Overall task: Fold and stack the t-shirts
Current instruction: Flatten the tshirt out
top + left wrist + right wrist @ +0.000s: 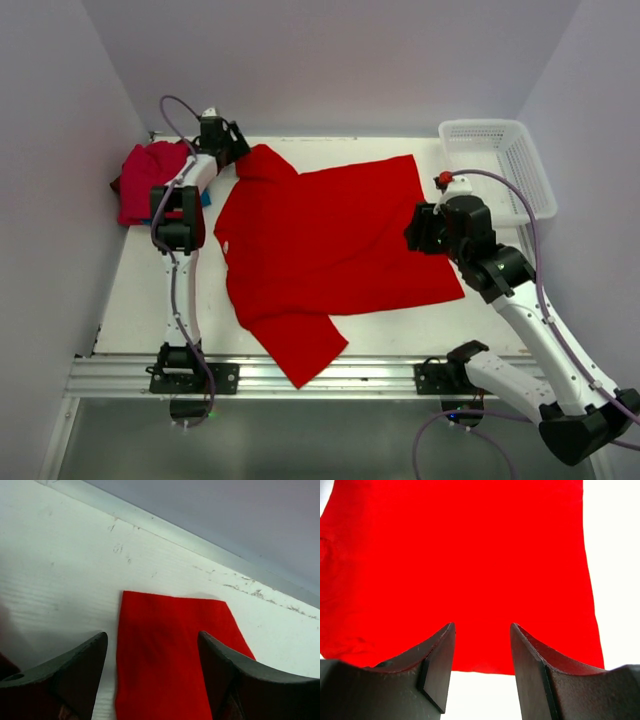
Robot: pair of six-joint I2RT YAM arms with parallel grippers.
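Lying flat mid-frame, the red t-shirt (330,235) looks limp and light, best pinched at sleeve and hem edges; left fingers (70,675) and right fingers (420,665) gape, holding nothing.

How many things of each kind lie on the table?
Spread red shirt: 1
Folded-shirt pile: 1 (shirts within cannot be counted)
Basket: 1
Total: 3

Large bright red t-shirt (330,235) flat across mid-table; folded red shirts (145,180) far-left.
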